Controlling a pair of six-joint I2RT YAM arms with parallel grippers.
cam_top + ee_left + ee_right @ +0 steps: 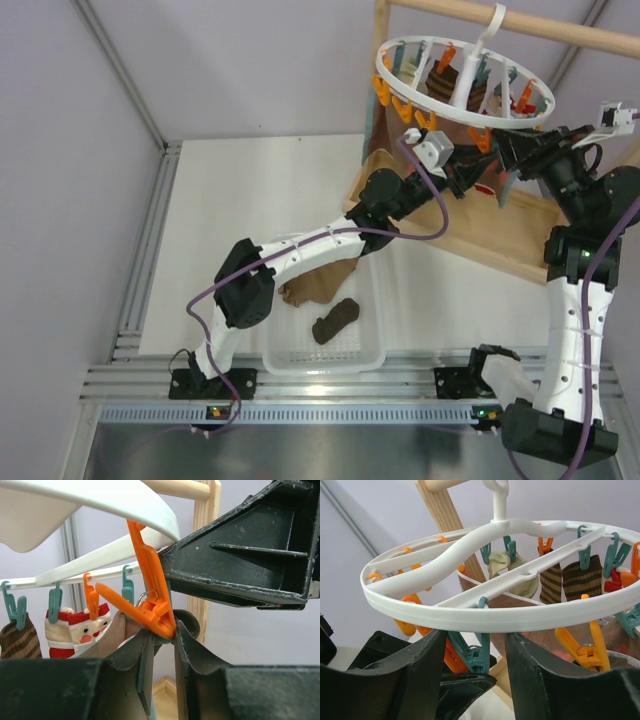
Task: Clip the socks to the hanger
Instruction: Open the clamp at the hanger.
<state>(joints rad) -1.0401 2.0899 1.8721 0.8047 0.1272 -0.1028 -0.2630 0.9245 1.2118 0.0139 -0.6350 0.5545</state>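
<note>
Socks [336, 320], two loose ones, lie in the white basket [325, 362] at the near edge of the table [250, 200]. The dark brown one is in the open. The tan sock [315, 288] is just beside it, partly under my left arm.

Next over, my left hand [164, 645] is up under the rim of the hanger [470, 617], fingers nearly together. A teal strip and some tan fabric sit at the gap; I cannot tell what it grips, if anything. The tip of an orange peg [150, 595] meets the fingertips.

The hanger hooks on the wooden rod [540, 30], upper right. Already pegged on it are striped brown socks [580, 577], a pale sock [512, 570] and a Santa sock [75, 630].

Rightmost, my right hand [475, 640] sits just below the rim. Its fingers are apart and clamp nothing, with a teal peg [477, 655] between them. In the left wrist view one of its fingers touches the orange peg.
</note>
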